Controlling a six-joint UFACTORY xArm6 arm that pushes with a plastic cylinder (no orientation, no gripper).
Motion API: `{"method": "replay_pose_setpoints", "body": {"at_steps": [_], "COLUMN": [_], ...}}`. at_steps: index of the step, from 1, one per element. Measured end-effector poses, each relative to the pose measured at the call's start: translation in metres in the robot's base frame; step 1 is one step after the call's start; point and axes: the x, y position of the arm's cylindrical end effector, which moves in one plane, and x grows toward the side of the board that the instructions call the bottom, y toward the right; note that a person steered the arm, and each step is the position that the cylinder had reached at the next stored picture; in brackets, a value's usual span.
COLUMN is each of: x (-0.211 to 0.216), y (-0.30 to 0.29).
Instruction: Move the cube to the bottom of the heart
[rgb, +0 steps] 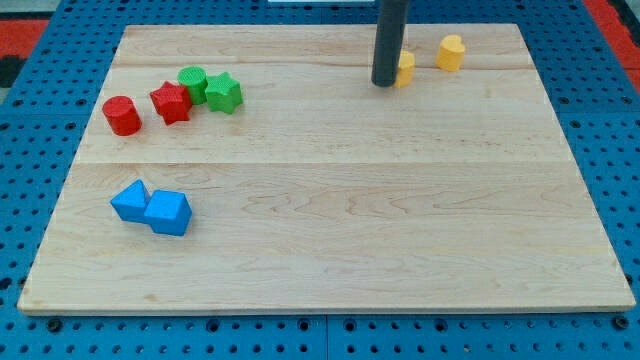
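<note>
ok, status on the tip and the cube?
My tip at view's top, touching a half-hidden yellow block. Blue cube bottom left, touching another blue block. Heart not identifiable.

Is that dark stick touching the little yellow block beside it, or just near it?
Touching, it seems: my tip sits against the left side of the yellow block, partly hiding it, with no gap visible.

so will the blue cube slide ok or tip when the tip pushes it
The blue cube is squat with flat faces, so it probably slides on the smooth wooden board rather than tipping. An off-centre push would likely spin it. It touches another blue block, which may drag along. My tip is far off, by a yellow block.
</note>
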Motion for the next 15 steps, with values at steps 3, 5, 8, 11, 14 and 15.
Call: {"method": "replay_pose_setpoints", "body": {"at_steps": [3,5,8,11,14,15], "x": [0.129,0.305,0.16,0.138,0.077,0.039], "y": [-0.104,-0.228,-0.162,0.023,0.11,0.115]}}
